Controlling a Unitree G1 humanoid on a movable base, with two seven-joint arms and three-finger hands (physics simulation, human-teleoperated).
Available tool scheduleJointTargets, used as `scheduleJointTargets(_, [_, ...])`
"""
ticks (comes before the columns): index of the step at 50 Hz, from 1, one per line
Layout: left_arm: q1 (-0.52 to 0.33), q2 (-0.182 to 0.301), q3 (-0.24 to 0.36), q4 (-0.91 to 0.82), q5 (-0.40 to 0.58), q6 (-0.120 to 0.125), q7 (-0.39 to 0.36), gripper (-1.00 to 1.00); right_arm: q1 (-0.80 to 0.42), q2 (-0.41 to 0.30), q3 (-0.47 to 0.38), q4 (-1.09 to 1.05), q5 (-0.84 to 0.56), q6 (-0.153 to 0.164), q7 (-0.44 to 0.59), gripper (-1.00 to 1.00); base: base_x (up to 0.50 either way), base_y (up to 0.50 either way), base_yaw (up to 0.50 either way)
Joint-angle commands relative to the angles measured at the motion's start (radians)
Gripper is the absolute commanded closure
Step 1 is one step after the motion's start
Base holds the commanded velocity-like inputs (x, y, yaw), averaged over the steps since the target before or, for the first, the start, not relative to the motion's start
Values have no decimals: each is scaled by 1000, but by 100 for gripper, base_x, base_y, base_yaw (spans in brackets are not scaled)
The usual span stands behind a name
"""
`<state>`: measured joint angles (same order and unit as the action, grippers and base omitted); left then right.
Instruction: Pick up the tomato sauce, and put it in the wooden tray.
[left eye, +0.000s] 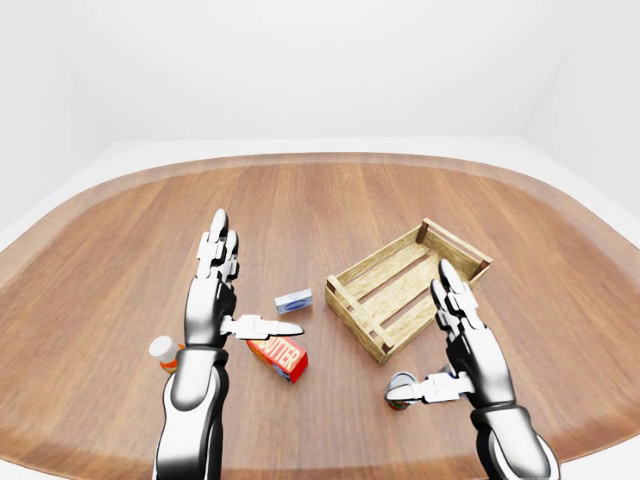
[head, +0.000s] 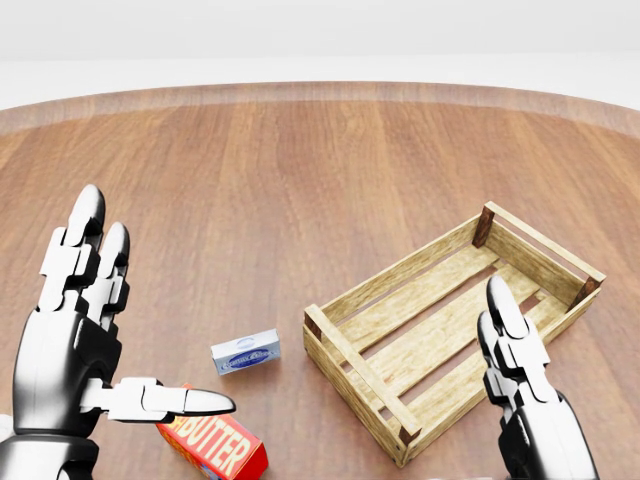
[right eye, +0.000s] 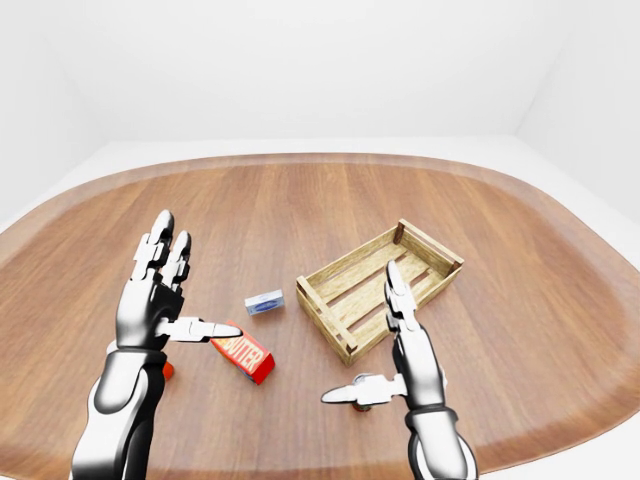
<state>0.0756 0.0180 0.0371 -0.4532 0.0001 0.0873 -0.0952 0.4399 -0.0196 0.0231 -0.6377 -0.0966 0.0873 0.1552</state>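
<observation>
Both hands hover spread over the desk (left eye: 330, 200), holding nothing: left hand (left eye: 215, 290) left of the tray (left eye: 405, 285), right hand (left eye: 460, 335) below it. The sauce (left eye: 162, 352) stands far left of the tray, beyond the butter (left eye: 280, 357).

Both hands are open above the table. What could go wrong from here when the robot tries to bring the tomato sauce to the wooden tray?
1. The small round container is mostly hidden under the right hand, so a grasp may be misjudged and tip it.
2. A white-capped bottle stands half hidden behind the left arm; which one is the sauce is unclear, so the wrong one may be taken.
3. The left hand hangs over the butter box and could push it.
</observation>
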Motion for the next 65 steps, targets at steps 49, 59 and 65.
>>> scheduleJointTargets(49, [2,-1,-11,44,16,0,4,-100,269,136,-168,347,-43,-175,211,-100,0,0,0])
scheduleJointTargets(59, [4,-1,-11,44,16,0,2,-100,207,102,-142,421,-60,-175,151,-100,0,0,0])
scheduleJointTargets(65, [3,-2,-12,45,17,0,2,-100,175,84,-133,447,-61,-175,125,-100,0,0,0])
